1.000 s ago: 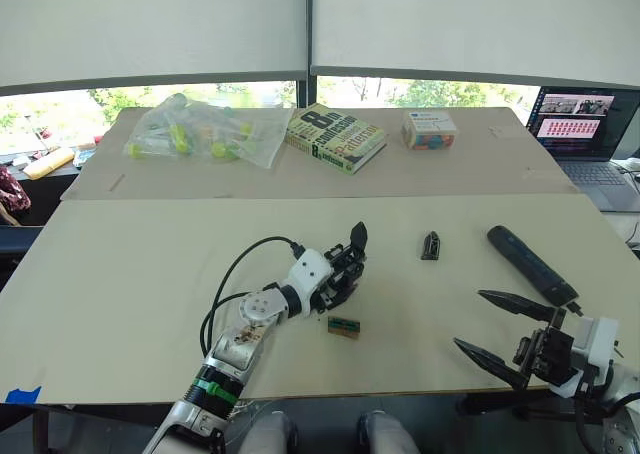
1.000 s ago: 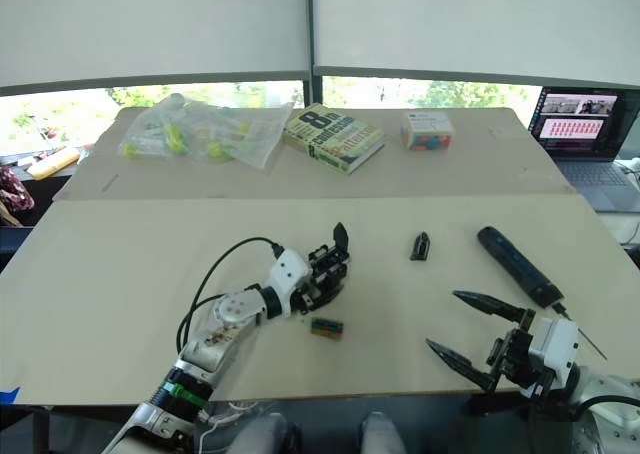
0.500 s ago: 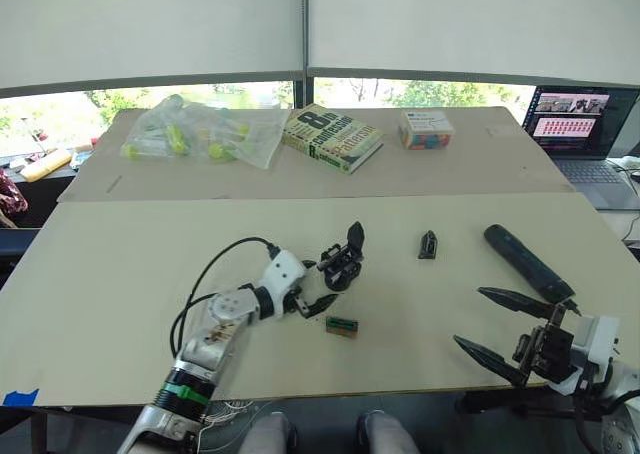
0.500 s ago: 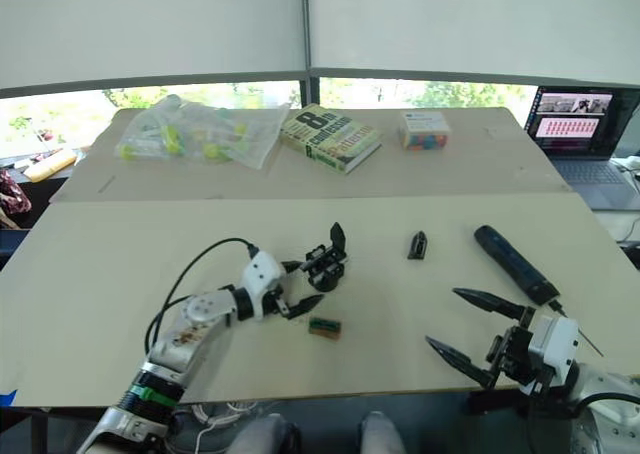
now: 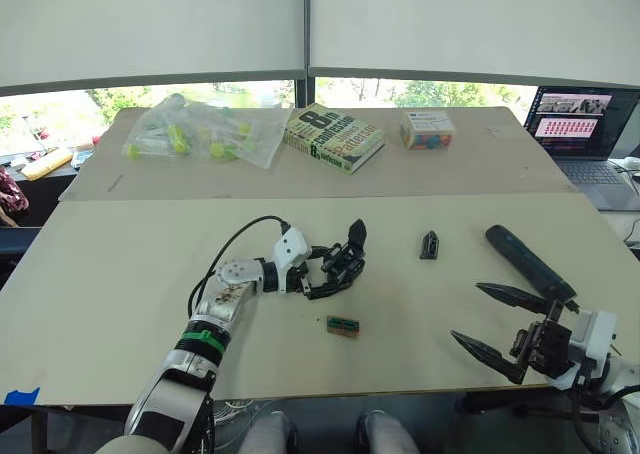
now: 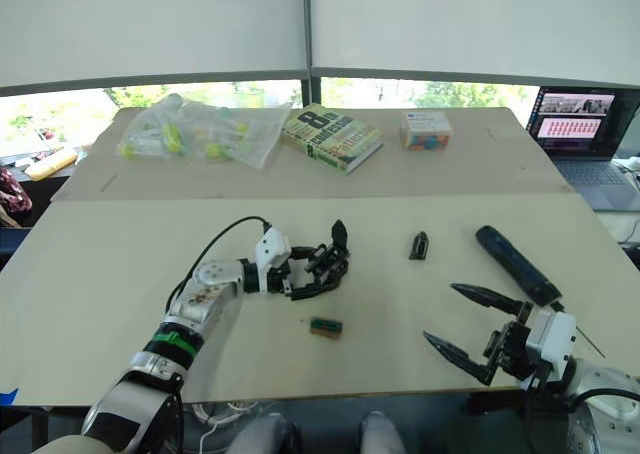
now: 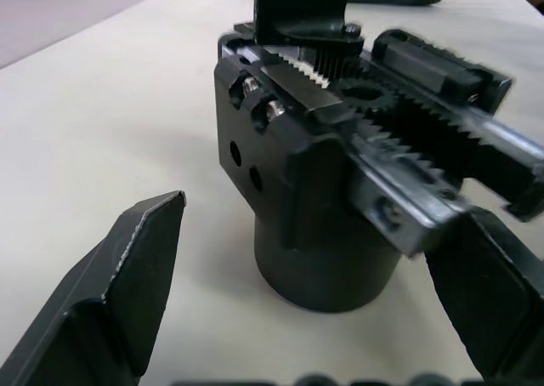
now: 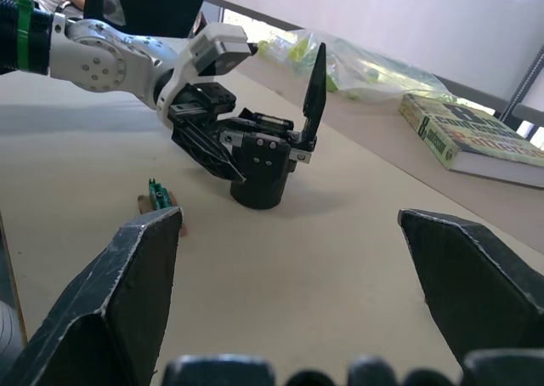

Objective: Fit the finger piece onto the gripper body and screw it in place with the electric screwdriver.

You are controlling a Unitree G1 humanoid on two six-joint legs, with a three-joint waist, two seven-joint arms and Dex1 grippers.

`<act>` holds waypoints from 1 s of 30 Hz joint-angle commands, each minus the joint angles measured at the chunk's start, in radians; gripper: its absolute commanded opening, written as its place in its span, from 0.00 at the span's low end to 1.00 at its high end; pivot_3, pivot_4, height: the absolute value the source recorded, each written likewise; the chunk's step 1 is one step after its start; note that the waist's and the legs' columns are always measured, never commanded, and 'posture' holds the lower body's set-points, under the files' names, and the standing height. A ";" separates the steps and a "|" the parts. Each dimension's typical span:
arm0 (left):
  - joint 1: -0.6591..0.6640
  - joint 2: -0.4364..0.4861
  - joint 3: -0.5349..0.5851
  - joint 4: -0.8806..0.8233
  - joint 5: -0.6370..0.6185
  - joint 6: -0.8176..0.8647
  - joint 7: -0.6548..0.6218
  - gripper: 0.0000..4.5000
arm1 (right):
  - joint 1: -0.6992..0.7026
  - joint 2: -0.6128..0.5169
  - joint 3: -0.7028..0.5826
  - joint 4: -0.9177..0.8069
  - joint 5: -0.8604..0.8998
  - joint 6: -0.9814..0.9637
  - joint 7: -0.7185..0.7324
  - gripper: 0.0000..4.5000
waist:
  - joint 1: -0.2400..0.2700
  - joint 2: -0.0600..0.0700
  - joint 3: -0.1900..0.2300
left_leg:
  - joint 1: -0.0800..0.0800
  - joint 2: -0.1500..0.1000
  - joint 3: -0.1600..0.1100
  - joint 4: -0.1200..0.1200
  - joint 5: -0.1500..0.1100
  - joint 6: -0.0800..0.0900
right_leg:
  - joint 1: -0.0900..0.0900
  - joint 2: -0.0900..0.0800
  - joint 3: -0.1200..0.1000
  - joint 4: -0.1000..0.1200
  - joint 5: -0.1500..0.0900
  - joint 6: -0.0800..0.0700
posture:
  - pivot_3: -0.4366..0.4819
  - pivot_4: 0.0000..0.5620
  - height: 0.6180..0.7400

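The gripper body point(image 5: 346, 260), a squat black block with a pointed finger sticking up, stands upright mid-table. My left gripper point(image 5: 336, 273) is open, one finger on each side of the body. The left wrist view shows a gap between each of its fingers point(image 7: 127, 275) and the gripper body point(image 7: 323, 199). The finger piece point(image 5: 430, 245), a tiny black wedge, lies alone to the right. Further right lies the electric screwdriver point(image 5: 528, 264), its bit toward the near edge. My right gripper point(image 5: 468, 312) hovers open and empty near the front edge, just short of the screwdriver.
A small green-and-black block point(image 5: 342, 325) lies just in front of the gripper body. On the far table sit a plastic bag of tubes point(image 5: 205, 132), a book point(image 5: 335, 136) and a small box point(image 5: 428, 129). A laptop point(image 5: 585, 134) stands at the far right.
My left gripper drew back from the gripper body half a second ago and has now moved forward again, open, to straddle it. The right gripper has barely shifted.
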 commanded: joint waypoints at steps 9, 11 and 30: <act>-0.023 -0.037 0.000 0.084 0.047 -0.122 -0.020 0.99 | 0.041 0.013 -0.018 -0.057 0.001 -0.026 -0.039 1.00 | 0.003 0.000 0.000 | 0.000 0.000 0.000 0.000 0.000 0.000 | 0.000 -0.001 0.000 0.000 0.000 0.000 | 0.48 0.27 1.00; -0.025 -0.044 -0.004 0.092 0.055 -0.132 -0.024 0.99 | 0.039 0.014 -0.016 -0.056 -0.002 -0.026 -0.042 1.00 | 0.006 0.000 0.000 | 0.000 0.000 0.000 0.000 0.000 0.000 | 0.000 -0.001 0.000 0.000 0.000 0.000 | 0.48 0.27 1.00; 0.262 -0.063 0.037 -0.584 0.106 0.204 0.363 0.50 | 0.005 0.010 0.002 -0.015 -0.005 -0.026 -0.020 1.00 | 0.000 0.000 0.000 | -0.002 0.001 0.000 0.001 0.000 0.000 | -0.002 -0.001 0.001 0.001 0.000 0.000 | 0.48 0.27 1.00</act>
